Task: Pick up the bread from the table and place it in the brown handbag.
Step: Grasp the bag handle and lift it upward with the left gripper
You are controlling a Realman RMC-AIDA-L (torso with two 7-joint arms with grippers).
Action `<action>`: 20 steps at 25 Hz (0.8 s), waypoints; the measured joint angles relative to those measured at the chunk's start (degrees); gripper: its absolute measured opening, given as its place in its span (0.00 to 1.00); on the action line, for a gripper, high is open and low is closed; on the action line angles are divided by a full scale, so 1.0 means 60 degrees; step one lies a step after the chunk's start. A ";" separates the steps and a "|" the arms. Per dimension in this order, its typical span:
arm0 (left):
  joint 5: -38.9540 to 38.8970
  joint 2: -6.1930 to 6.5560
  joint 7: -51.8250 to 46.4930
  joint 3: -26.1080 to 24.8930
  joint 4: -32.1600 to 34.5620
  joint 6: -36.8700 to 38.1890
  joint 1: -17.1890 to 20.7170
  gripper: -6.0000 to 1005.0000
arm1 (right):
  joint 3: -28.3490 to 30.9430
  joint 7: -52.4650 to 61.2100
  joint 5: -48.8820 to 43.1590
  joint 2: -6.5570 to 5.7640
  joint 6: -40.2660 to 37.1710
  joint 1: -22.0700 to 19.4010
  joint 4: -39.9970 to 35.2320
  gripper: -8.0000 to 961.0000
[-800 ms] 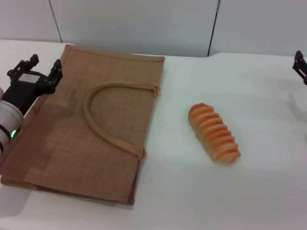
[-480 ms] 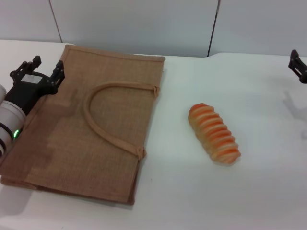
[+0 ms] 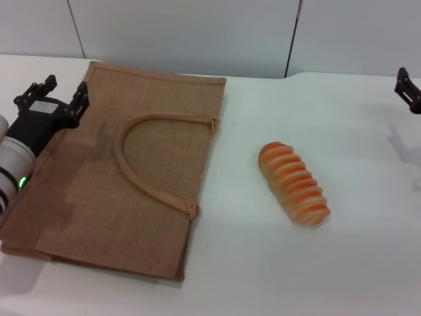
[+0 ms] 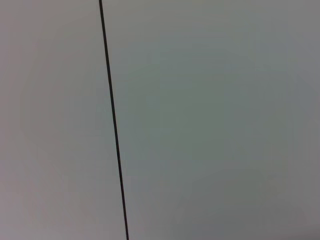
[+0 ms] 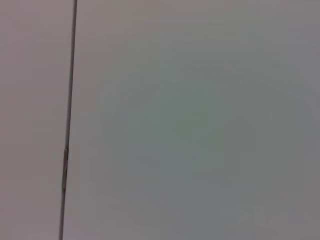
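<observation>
The bread (image 3: 293,184), an orange-and-cream ridged loaf, is lying bare on the white table (image 3: 355,118), angled so one end points up toward the bag side and the other down toward the robot's right. It's well apart from the brown handbag (image 3: 125,171), which is lying flat on the table on the robot's left, its arched strap handle (image 3: 141,158) flopped over the top face and the handle ends toward the bread side. The left gripper (image 3: 49,93) sits right at the bag's far left corner, above the woven jute edge, with its two black fingers (image 3: 80,95) spread apart and nothing between them. The right gripper (image 3: 408,91) is way off at the right edge of the head view, well away from the bread, and only a bit of it shows, so I can't tell how its jaws stand. Both wrist cameras just show a plain grey wall panel (image 4: 210,120) with a thin dark seam (image 4: 112,120), so no help there.
</observation>
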 joint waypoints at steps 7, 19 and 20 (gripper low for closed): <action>0.0024 -0.0005 -0.0363 0.0062 0.0000 0.0067 -0.0108 0.60 | 0.0001 0.0046 0.0009 -0.0005 0.0288 0.0043 -0.0016 0.92; 0.2674 0.0479 -0.3968 0.0484 0.0117 0.0437 -0.0562 0.58 | 0.0001 0.0028 -0.0004 -0.0020 0.0339 -0.0003 -0.0007 0.92; 0.2992 0.0564 -0.4366 0.0485 0.0117 0.0484 -0.0625 0.57 | 0.0001 0.0023 -0.0004 -0.0023 0.0339 -0.0004 -0.0008 0.92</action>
